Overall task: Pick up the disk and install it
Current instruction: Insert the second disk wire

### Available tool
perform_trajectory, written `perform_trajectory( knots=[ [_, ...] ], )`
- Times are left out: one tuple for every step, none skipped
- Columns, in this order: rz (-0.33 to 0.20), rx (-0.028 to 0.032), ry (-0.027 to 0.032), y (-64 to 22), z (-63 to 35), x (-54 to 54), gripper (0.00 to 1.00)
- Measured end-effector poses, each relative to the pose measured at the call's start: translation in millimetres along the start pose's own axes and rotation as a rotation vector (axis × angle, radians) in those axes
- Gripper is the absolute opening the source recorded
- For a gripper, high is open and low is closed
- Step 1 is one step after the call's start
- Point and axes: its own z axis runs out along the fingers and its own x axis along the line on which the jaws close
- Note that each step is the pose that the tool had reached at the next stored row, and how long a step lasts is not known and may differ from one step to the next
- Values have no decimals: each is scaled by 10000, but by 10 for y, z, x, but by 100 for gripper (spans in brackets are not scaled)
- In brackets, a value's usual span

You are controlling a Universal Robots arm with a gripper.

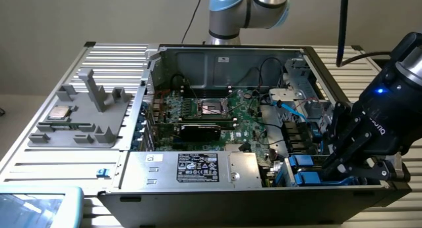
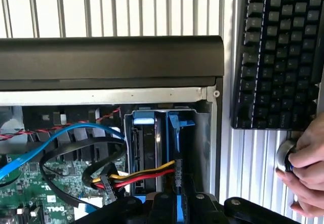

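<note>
My gripper (image 1: pixel 337 174) hangs low over the drive bays (image 1: pixel 305 169) at the front corner of the open computer case (image 1: pixel 224 55), on the exterior view's right. In the wrist view my black fingers (image 2: pixel 161 206) close on a thin blue-railed slab seen edge-on, the disk (image 2: pixel 174 148). Its blue rail end (image 2: pixel 181 120) reaches the case's front wall, inside the right-hand slot. Beside it, another blue-tabbed bay slot (image 2: pixel 144 118) holds a dark drive with yellow, red and black power wires (image 2: pixel 147 176) passing over it. The disk's label is hidden.
A blue cable (image 2: pixel 61 135) and black cables (image 2: pixel 76 158) loop over the motherboard (image 1: pixel 218 114) beside the bays. The grey power supply box (image 1: pixel 197 168) sits at the case front. A grey fixture with a small square chip (image 1: pixel 59 113) lies at left. A keyboard (image 2: pixel 276 57) and a person's hand (image 2: pixel 306 171) lie outside the case.
</note>
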Motion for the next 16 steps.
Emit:
perform_trajectory(
  knots=[
    [-7, 136, -5, 6, -1, 3, 16],
    [-13, 271, -9, 14, -2, 6, 16],
    [-18, 378, -15, 23, -5, 10, 16],
    [-21, 447, -18, 35, -8, 15, 16],
    [-21, 461, -20, 43, -10, 16, 16],
    [-21, 462, -20, 42, -9, 15, 16],
    [-21, 462, -19, 43, -9, 16, 16],
    [-22, 473, -17, 59, -11, 19, 16],
    [-24, 491, -18, 80, -14, 26, 16],
    [-25, 512, -18, 101, -18, 34, 16],
    [-26, 531, -19, 120, -22, 43, 16],
    [-27, 553, -20, 140, -26, 51, 16],
    [-29, 589, -21, 159, -29, 60, 16],
    [-30, 631, -23, 174, -32, 69, 16],
    [-32, 681, -26, 185, -35, 78, 16],
    [-36, 739, -26, 192, -36, 88, 16]
  ],
)
